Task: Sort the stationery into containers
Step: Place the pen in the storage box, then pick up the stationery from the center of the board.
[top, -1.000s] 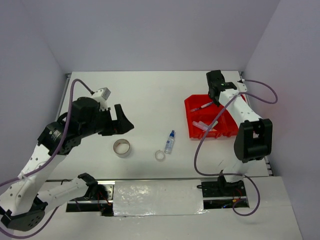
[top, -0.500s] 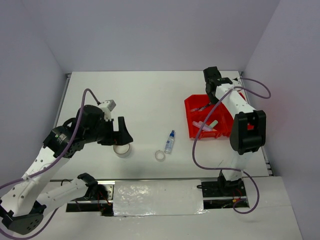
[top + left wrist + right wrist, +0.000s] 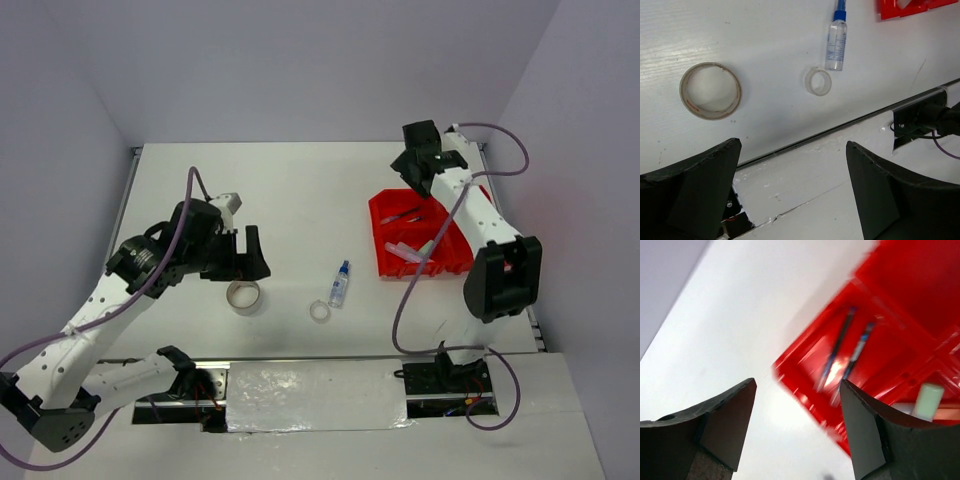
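The red tray [image 3: 384, 208] stands at the right. Two thin pens [image 3: 838, 346] lie side by side in its far left compartment, and pastel erasers [image 3: 410, 250] fill a near one. My right gripper [image 3: 797, 383] hangs open and empty above the tray's far left corner [image 3: 410, 172]. On the bare table lie the beige tape roll [image 3: 243, 295], the small clear tape ring [image 3: 320, 311] and the blue-capped bottle [image 3: 340, 283]. My left gripper [image 3: 245, 262] stands wide open high above the table, holding nothing [image 3: 792, 145].
The table's near edge and metal rail [image 3: 850, 122] run just below the tape ring [image 3: 818, 81] and bottle [image 3: 836, 41]. White walls close in the table at the back and sides. The right arm's cable [image 3: 420, 270] loops in front of the tray.
My right gripper has opened and drawn up and to the left off the tray's pen compartment. My left arm has swung lower and closer over the tape roll.
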Tool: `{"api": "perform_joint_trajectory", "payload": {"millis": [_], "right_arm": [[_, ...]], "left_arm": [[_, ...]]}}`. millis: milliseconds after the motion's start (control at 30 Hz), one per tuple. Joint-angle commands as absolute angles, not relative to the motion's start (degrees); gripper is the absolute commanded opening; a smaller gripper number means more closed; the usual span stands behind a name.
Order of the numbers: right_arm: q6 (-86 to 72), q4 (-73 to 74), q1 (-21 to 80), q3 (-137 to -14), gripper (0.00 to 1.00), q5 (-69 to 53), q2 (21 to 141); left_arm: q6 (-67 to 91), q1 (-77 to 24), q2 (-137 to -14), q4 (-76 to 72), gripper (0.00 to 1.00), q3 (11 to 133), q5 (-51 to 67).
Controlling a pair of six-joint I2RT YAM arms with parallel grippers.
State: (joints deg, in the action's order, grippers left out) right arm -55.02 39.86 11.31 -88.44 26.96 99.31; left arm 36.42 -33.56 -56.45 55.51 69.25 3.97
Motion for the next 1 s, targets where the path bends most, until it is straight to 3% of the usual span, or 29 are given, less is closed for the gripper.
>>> {"api": "perform_joint_trajectory", "payload": {"millis": [0,133,233,433,733,967], "right_arm": [[-37.82,33.50,15.90,-89.06,0.75,17.10,88.80],[-37.77,43.45,24.33,-86.05,0.79,21.41,84.47],[-44.44,51.13,30.92,-82.46,0.82,22.77,82.19],[-54.38,50.27,42.88,-71.20,0.84,19.69,75.41],[-57.65,50.36,47.72,-68.65,0.81,17.05,84.37],[-59.24,44.04,47.72,-66.10,0.73,13.36,95.70]], "left_arm": [[38.14,-33.75,-58.18,54.24,0.99,70.41,0.63],[42.79,-33.58,-58.71,55.36,0.99,69.79,-7.17],[43.33,-33.05,-60.20,54.24,0.99,68.56,-6.60],[43.15,-32.96,-62.93,52.73,0.99,68.73,-5.79],[38.50,-32.78,-63.90,52.65,0.99,70.76,-2.21],[37.71,-32.78,-61.26,51.77,0.99,66.71,-0.44]]}}
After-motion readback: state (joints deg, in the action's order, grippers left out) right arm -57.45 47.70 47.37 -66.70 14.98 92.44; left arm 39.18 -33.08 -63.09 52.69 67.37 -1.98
